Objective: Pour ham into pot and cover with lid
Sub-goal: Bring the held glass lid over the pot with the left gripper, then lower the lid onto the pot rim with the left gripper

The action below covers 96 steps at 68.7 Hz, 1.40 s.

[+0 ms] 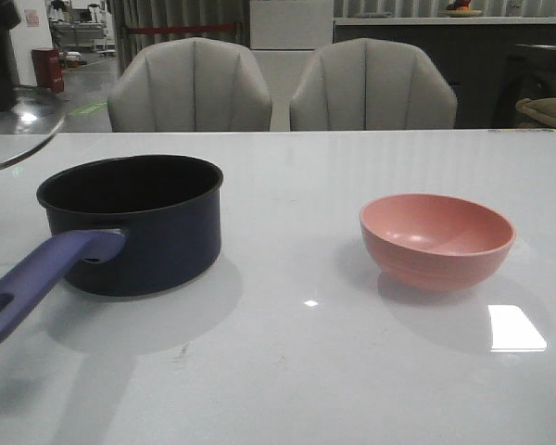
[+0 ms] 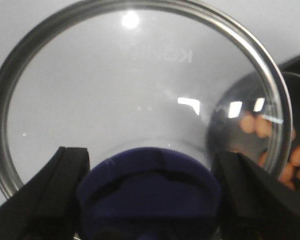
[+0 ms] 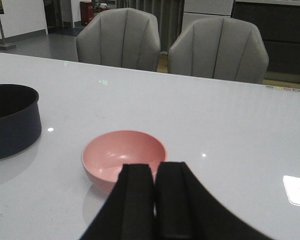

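Observation:
The dark blue pot (image 1: 139, 232) stands on the left of the table, its purple handle (image 1: 37, 278) pointing toward the front edge. Several orange-pink ham pieces (image 2: 255, 125) lie inside the pot (image 2: 297, 67), seen through the glass. The clear lid (image 1: 18, 130) hangs in the air, up and to the left of the pot. My left gripper (image 2: 150, 156) is shut on the lid's dark blue knob (image 2: 149, 200), on top of the glass lid (image 2: 140, 85). My right gripper (image 3: 156, 167) is shut on nothing, just short of the pink bowl (image 3: 124, 155).
The pink bowl (image 1: 435, 236) sits empty on the right of the white table (image 1: 296, 371). Two grey chairs (image 1: 190, 88) (image 1: 371, 88) stand behind the far edge. From the right wrist the pot (image 3: 12, 120) shows off to the side.

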Motion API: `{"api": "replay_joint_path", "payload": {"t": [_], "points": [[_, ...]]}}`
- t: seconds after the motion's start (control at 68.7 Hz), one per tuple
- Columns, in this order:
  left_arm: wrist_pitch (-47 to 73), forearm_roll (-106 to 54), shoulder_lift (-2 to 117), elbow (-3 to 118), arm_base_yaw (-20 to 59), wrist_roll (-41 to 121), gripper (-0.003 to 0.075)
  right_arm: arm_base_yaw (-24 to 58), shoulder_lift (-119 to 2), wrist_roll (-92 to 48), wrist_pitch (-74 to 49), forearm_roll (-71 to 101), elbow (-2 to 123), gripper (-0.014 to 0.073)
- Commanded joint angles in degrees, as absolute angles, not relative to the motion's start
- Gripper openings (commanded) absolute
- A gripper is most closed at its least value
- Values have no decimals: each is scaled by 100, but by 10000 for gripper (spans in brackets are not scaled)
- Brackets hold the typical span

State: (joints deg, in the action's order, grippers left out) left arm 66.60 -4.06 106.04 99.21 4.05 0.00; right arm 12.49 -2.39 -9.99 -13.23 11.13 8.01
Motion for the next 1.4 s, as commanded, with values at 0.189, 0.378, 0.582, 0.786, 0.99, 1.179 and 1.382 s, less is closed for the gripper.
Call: {"api": "replay_joint_path", "payload": {"t": [0.189, 0.378, 0.582, 0.786, 0.99, 1.179, 1.382], "points": [[6866, -542, 10686, 10797, 1661, 126, 238, 1255, -299, -1067, -838, 1118, 971, 160], [7269, -583, 11099, 11090, 1802, 126, 238, 1255, -299, -1067, -838, 1118, 971, 160], [7269, -746, 11219, 11090, 1810, 126, 239, 1255, -299, -1067, -838, 1118, 971, 160], [7230, -746, 11242, 11090, 1823, 212, 239, 1255, -299, -1067, -838, 1118, 971, 160], [7265, -746, 11330, 11090, 1837, 212, 258, 1255, -299, -1067, -838, 1118, 971, 160], [7274, -746, 11329, 11090, 1848, 212, 335, 1255, -299, -1067, -838, 1118, 971, 160], [7274, -746, 11329, 11090, 1848, 222, 447, 1255, -299, -1067, -838, 1118, 971, 160]]}}
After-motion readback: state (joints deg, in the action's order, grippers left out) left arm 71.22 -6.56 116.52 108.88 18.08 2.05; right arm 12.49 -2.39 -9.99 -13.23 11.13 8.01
